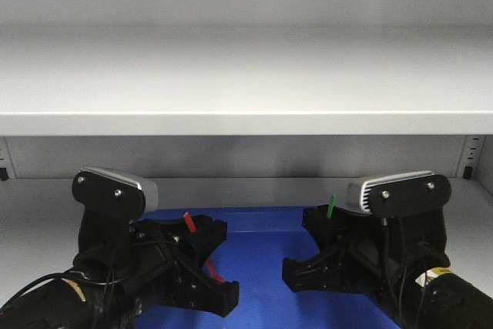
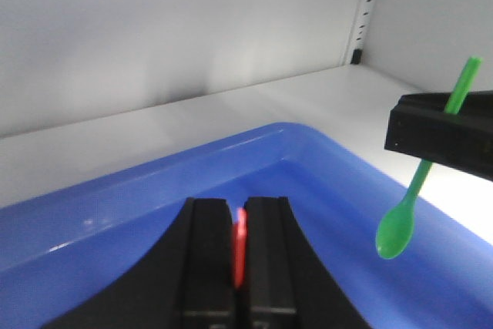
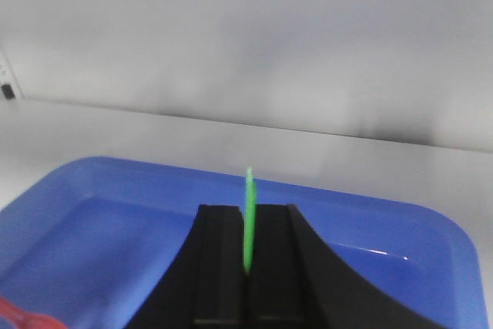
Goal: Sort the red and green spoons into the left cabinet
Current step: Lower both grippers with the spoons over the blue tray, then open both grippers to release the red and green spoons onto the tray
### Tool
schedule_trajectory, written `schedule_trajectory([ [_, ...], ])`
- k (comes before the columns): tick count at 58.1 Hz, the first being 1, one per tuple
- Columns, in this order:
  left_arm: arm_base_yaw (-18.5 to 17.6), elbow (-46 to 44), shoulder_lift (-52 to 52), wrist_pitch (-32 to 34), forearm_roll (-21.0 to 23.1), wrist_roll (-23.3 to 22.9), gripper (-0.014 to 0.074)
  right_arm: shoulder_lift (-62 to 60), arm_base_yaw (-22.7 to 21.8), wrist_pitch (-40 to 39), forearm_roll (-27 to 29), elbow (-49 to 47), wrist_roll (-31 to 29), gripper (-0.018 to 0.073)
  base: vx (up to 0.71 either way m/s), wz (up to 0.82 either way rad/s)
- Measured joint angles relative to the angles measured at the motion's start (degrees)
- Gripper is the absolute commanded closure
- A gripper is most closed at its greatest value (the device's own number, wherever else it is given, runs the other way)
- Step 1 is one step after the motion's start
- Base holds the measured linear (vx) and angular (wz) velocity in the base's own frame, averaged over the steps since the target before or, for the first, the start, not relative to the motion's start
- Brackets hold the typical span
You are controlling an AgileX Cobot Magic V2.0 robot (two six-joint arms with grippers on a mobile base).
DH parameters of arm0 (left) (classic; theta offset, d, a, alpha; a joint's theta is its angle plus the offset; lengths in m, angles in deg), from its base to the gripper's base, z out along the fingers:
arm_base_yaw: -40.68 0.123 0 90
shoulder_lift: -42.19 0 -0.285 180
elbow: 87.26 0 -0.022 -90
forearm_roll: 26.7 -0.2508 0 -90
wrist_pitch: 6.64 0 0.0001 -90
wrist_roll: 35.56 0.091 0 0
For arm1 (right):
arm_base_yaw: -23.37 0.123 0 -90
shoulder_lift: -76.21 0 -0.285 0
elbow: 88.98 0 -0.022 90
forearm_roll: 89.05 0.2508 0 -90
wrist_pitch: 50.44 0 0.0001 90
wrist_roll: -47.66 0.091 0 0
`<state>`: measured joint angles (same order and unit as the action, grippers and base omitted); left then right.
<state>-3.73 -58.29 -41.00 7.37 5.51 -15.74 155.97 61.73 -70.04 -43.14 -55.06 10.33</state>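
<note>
While the left gripper (image 2: pixel 239 212) pinches the red spoon (image 2: pixel 239 256), the right gripper (image 3: pixel 248 212) at 3 o'clock pinches the green spoon (image 2: pixel 397 229). Next, both should let go over the blue tray (image 2: pixel 154 190).

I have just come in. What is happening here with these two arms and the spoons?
Both arms reach into the cabinet, under its shelf, above the blue tray. The left gripper is shut on the red spoon. The right gripper is shut on the green spoon, holding it by the handle, with the bowl hanging down over the tray. Neither spoon has been put down yet.
</note>
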Motion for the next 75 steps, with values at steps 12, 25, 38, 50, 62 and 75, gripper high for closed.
schedule_trajectory([
  [12, 0.0, 0.0, -0.6, 0.7, -0.3, 0.0, 0.0309, 0.1, 0.0, 1.5, -1.6, 0.0, 0.0, 0.0284, 0.0, 0.0],
  [25, 0.0, 0.0, -0.6, 0.8, -0.3, 3.6, 0.0104, 0.1, 0.0, 1.5, -1.7, 0.0, -2.0, -0.0037, 0.0, 0.0],
  [38, 0.0, 0.0, -0.6, -2.1, -0.3, 22.7, 0.0072, 0.1, 0.0, 2.6, -1.7, -0.1, -19.4, -0.0096, 0.0, 0.0],
  [50, 0.3, 0.0, -0.6, -1.0, -0.3, 33.6, 0.0072, 0.1, 0.0, 2.7, 1.6, -0.1, -33.7, -0.0048, 0.0, 0.0],
  [62, 4.1, 0.0, -0.6, -0.1, -0.3, 34.5, 0.0072, 0.1, 0.0, 2.5, 7.7, -0.1, -37.5, -0.0016, 0.0, 0.0],
  [75, 5.3, 0.0, -0.6, -0.9, 0.2, 34.5, 0.0072, 0.1, 0.0, 2.3, 9.0, -0.1, -37.7, -0.0016, 0.0, 0.0],
])
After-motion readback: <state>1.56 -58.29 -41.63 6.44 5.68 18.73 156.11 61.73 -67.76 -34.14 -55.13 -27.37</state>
